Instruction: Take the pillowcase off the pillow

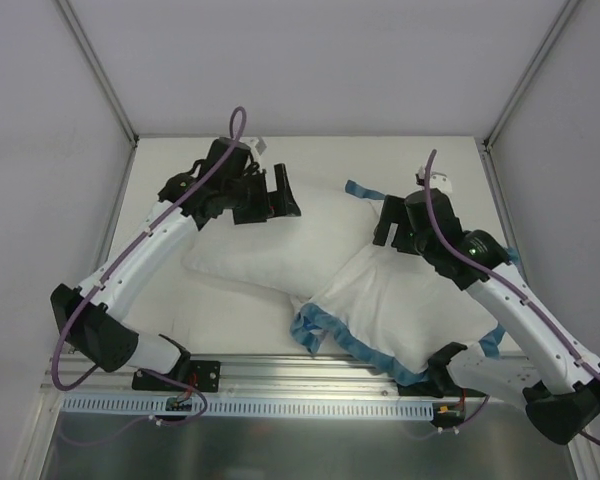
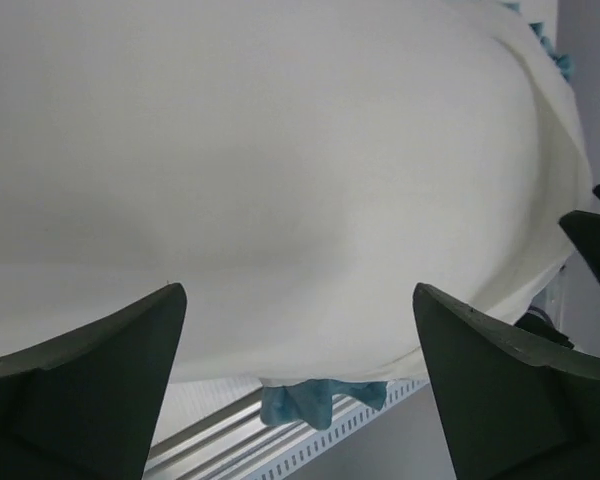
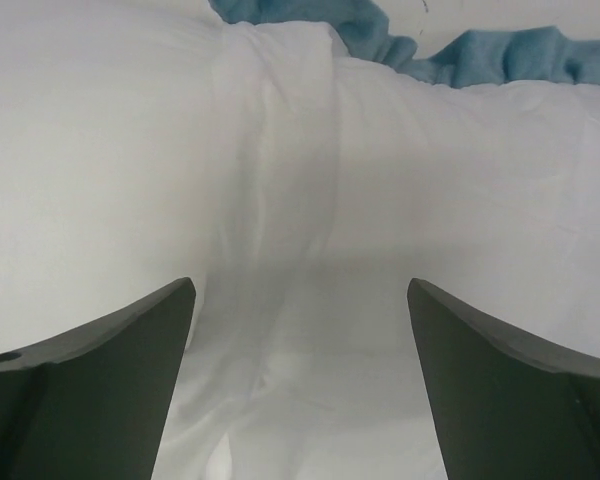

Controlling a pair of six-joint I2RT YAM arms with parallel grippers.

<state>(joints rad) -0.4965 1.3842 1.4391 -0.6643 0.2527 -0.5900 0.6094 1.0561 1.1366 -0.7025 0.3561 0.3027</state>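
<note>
The plain white pillow (image 1: 270, 245) lies across the middle of the table, its right end inside the pillowcase (image 1: 410, 310). The pillowcase shows its white inside with teal-blue ruffle (image 1: 315, 330) along its edges; no houndstooth pattern shows. My left gripper (image 1: 277, 200) is open at the pillow's far end, holding nothing. In the left wrist view the pillow (image 2: 280, 150) fills the frame beyond the open gripper (image 2: 300, 330), with ruffle (image 2: 320, 400) below it. My right gripper (image 1: 390, 228) is open over the pillowcase's far edge. In the right wrist view the gripper (image 3: 300, 300) is over white pillowcase fabric (image 3: 280, 150).
A metal rail (image 1: 310, 375) runs along the table's near edge. White walls with corner posts (image 1: 100, 70) enclose the table. A loose bit of ruffle (image 1: 365, 190) lies behind the pillow; ruffle (image 3: 480, 55) also shows at the top of the right wrist view.
</note>
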